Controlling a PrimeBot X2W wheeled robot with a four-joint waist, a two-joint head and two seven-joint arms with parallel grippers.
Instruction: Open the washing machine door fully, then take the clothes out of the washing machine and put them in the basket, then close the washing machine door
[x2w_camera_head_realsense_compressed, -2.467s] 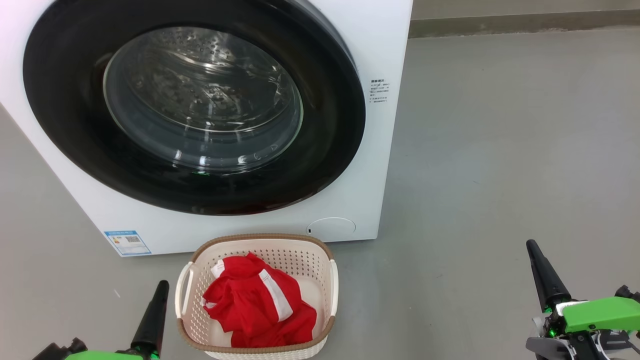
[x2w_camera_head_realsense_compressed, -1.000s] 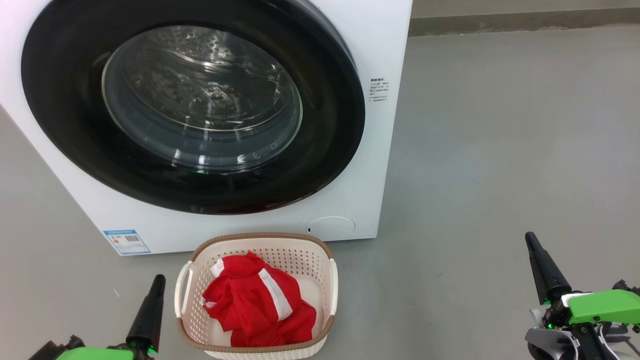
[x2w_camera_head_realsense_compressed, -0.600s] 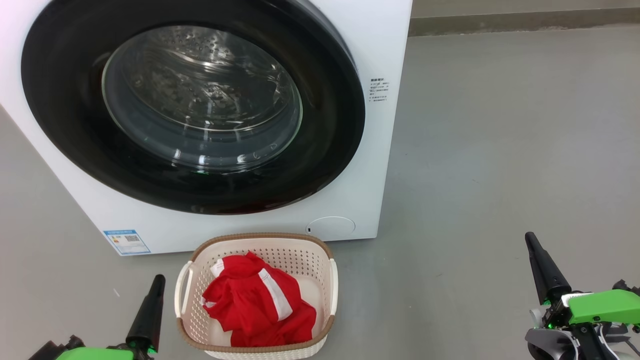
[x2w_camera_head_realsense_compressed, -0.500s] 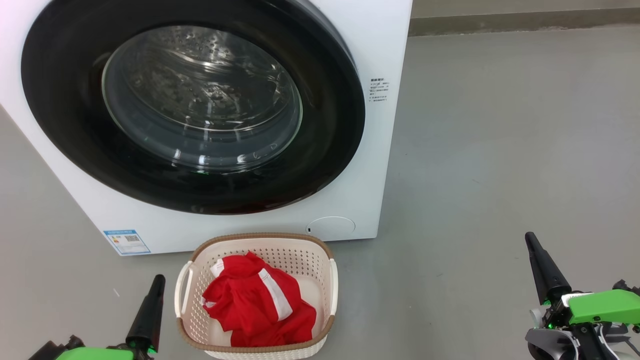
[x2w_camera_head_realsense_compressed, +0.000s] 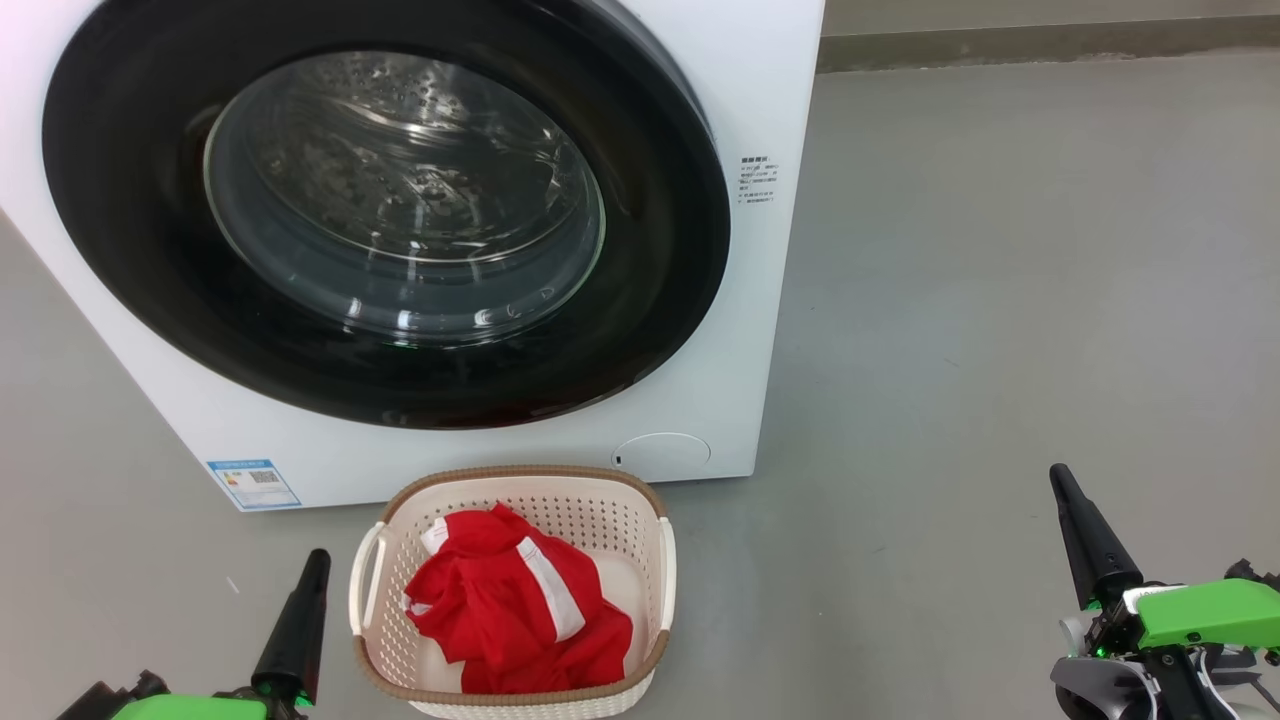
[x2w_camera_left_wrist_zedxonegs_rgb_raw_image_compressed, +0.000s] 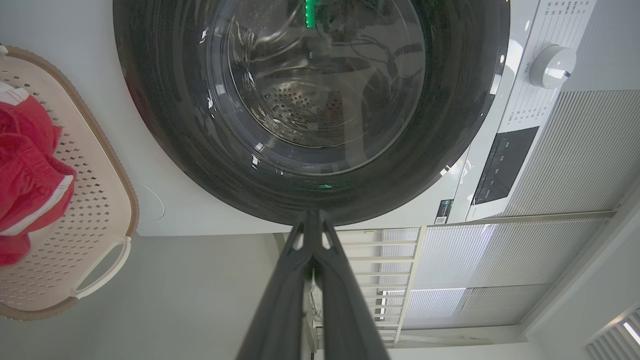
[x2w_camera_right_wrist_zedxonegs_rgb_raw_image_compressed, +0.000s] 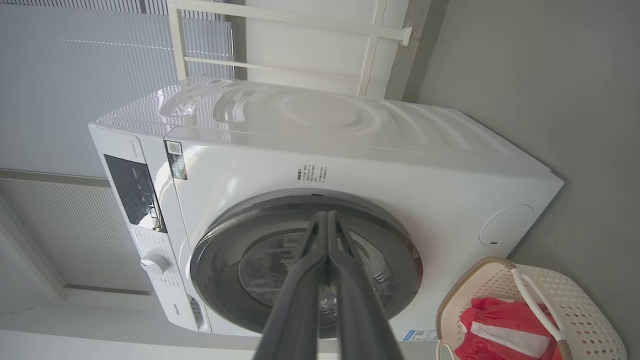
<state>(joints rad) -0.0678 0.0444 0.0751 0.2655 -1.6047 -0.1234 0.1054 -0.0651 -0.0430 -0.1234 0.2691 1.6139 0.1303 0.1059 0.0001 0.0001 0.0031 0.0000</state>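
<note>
- The washing machine door (x2w_camera_head_realsense_compressed: 660, 300) is shut, its black rim flush against the front of the white washing machine (x2w_camera_head_realsense_compressed: 760, 330).
- The basket (x2w_camera_head_realsense_compressed: 520, 475) stands on the grey floor (x2w_camera_head_realsense_compressed: 1000, 300), just before the machine's lower front edge and below the door.
- The clothes (x2w_camera_head_realsense_compressed: 500, 610) — red with white bands — lie bunched inside the basket, toward its left wall.
- The left gripper (x2w_camera_head_realsense_compressed: 318, 556) has its jaws pressed together and holds nothing. It sits low beside the basket's left handle, apart from it.
- The right gripper (x2w_camera_head_realsense_compressed: 1058, 474) has its jaws pressed together and is empty. It sits over bare floor, well right of the basket.
</note>
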